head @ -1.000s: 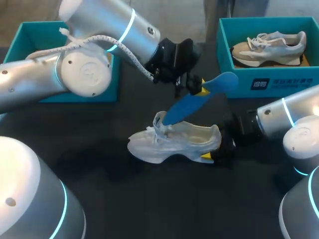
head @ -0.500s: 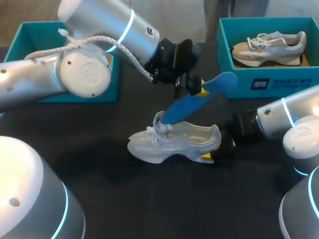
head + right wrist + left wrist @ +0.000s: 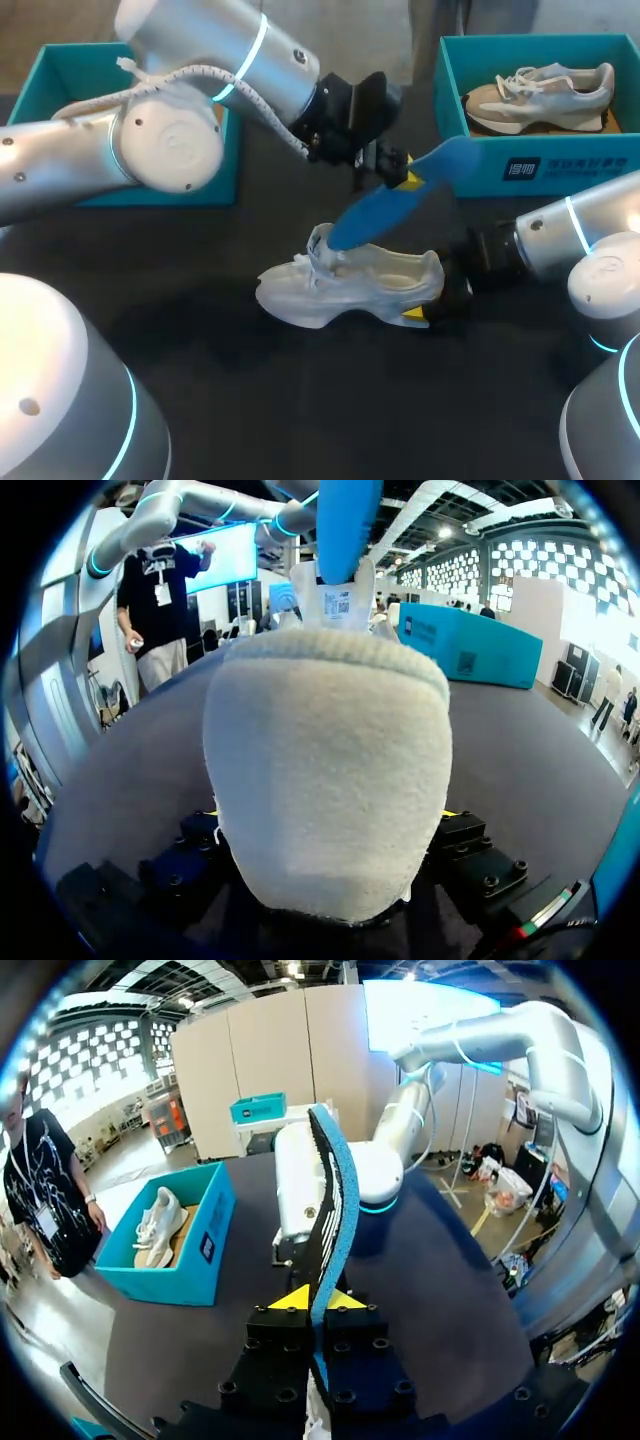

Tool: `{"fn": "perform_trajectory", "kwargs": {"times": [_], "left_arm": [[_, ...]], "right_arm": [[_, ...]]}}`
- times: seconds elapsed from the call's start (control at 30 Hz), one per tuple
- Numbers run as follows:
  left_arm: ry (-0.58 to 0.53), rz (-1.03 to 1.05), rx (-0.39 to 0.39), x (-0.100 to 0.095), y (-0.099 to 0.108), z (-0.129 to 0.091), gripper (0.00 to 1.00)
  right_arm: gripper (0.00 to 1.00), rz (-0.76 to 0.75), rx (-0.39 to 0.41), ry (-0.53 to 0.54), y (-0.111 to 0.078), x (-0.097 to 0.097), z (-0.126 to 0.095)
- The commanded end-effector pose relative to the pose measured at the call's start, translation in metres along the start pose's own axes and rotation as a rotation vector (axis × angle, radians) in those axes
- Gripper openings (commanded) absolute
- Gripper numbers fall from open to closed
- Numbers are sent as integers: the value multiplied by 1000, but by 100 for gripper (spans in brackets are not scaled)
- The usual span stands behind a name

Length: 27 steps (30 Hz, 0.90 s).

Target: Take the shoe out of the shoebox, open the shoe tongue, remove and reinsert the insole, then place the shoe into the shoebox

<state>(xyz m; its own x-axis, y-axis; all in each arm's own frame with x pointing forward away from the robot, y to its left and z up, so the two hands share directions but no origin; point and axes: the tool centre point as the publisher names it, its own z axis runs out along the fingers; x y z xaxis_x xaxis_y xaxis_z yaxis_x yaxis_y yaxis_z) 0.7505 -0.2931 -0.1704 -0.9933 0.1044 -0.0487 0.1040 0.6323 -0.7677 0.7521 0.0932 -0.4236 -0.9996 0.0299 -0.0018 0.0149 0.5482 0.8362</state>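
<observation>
Left wrist view and head view both show the left gripper (image 3: 318, 1300) pinching a curved blue foam insole (image 3: 336, 1190). At centre frame, head view shows the right gripper (image 3: 430, 306) clasping the white mesh sneaker (image 3: 350, 282) by its heel.

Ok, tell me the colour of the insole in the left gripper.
The insole is bright blue, clearest in the head view, slanting up from the white shoe.

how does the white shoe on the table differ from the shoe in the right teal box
The white shoe stands on the table; the tan shoe lies in the teal shoebox. A blue insole slants down to the white shoe's opening; the tan shoe shows none. The white shoe is all white, the tan shoe beige and grey. Both are laced sneakers.
</observation>
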Motion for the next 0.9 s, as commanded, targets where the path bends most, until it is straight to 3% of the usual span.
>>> {"fn": "perform_trajectory", "kwargs": {"times": [0.03, 0.33, 0.9], "left_arm": [[28, -42, 35, -2, -6, 1, 0], [136, -196, 220, 7, -37, -25, 0], [158, -405, 529, 37, -84, -72, 0]], "right_arm": [[0, 1, 4, -1, -1, 0, 5], [0, 1, 4, -1, -1, 0, 5], [0, 1, 4, -1, -1, 0, 5]]}}
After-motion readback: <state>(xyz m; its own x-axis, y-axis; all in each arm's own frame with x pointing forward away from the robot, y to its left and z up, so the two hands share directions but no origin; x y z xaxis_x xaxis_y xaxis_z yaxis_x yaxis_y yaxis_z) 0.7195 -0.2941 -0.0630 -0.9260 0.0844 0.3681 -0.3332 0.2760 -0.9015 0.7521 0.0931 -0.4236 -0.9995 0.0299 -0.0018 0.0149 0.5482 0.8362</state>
